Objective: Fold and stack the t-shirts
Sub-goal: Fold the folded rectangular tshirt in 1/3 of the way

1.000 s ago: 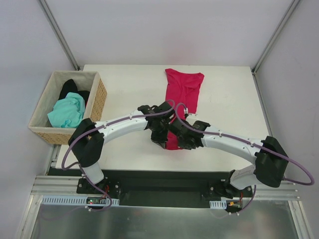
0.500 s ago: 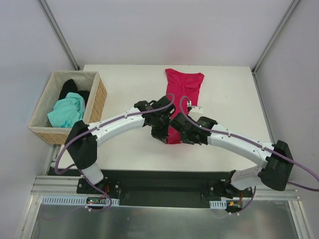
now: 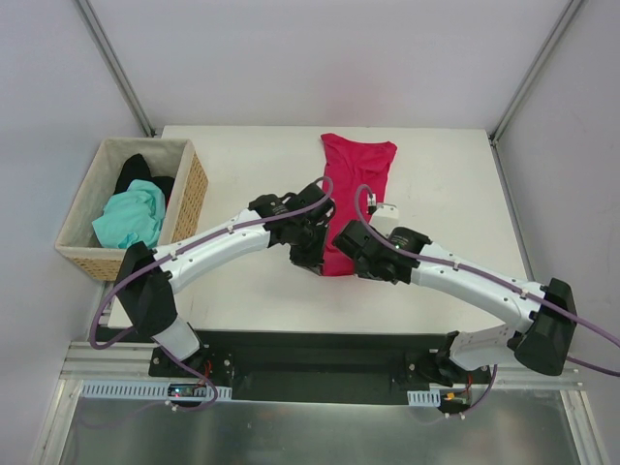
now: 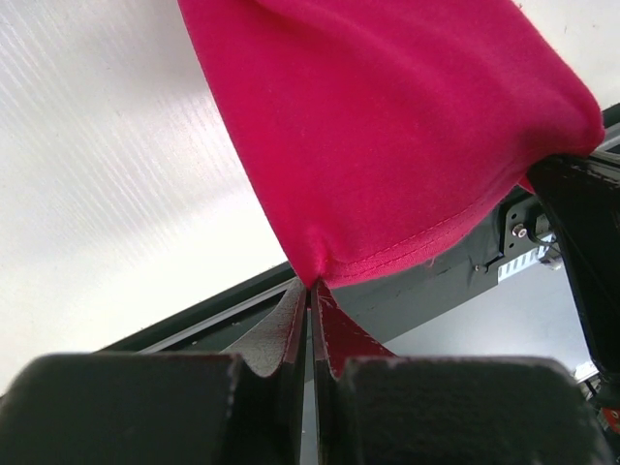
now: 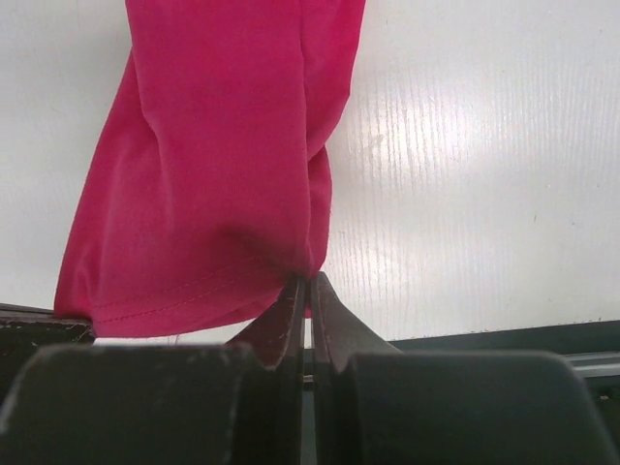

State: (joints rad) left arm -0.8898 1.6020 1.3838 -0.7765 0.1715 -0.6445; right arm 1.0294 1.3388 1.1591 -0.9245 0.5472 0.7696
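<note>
Task status: early. The crimson t-shirt (image 3: 358, 179) lies as a long narrow strip on the bench (image 3: 242, 165), its far end flat and its near hem raised. The mint-green t-shirt (image 3: 131, 218) and the black t-shirt (image 3: 136, 172) lie crumpled in the wicker basket (image 3: 197, 194). Neither is folded, and I see no stack.

Pose: both arms reach inward to mid-bench, wrists side by side. The left pincer (image 4: 312, 291) is pressed together on the hem's left corner. The right pincer (image 5: 308, 286) is pinching the right corner. I judge that a lengthwise fold toward the collar is in hand.
</note>
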